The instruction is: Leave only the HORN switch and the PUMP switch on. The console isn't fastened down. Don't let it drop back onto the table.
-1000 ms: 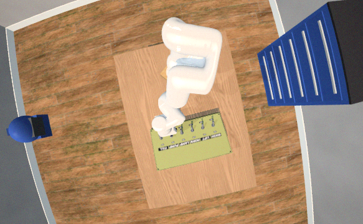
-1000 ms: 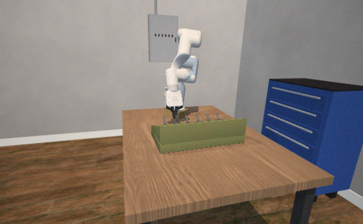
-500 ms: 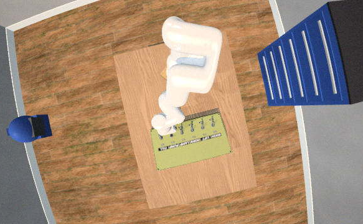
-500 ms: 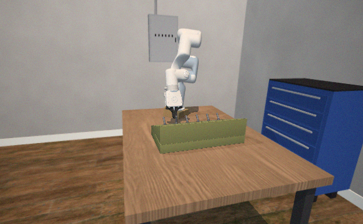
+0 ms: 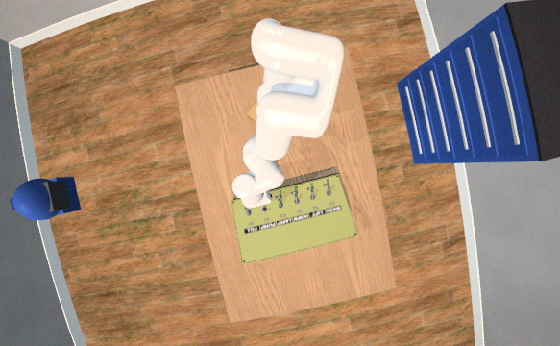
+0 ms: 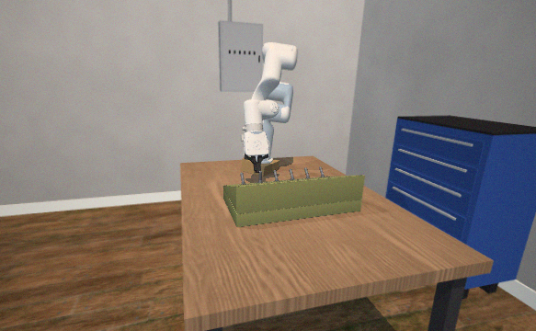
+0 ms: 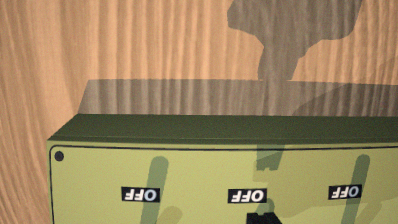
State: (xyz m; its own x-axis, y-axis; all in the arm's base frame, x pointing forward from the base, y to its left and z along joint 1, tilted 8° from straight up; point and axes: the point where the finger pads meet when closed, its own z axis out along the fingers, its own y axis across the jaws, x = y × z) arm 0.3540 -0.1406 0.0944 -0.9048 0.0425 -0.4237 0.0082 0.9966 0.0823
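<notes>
The olive green console (image 5: 304,237) (image 6: 295,198) (image 7: 200,165) stands on the wooden table (image 5: 308,288) (image 6: 304,267). Several toggle levers stand in a row along its back. In the top view they all sit about equally far from the label strip. The name labels are too small to read. My gripper (image 6: 256,169) (image 7: 261,219) is shut on nothing and hangs low over the second lever from the left (image 6: 260,176). The wrist view shows three OFF labels (image 7: 140,194) (image 7: 247,195) (image 7: 345,191).
A blue drawer cabinet (image 5: 472,96) (image 6: 456,184) stands to the right of the table. A grey wall box (image 6: 240,55) hangs behind the arm. A blue object (image 5: 44,197) sits on the floor at the left.
</notes>
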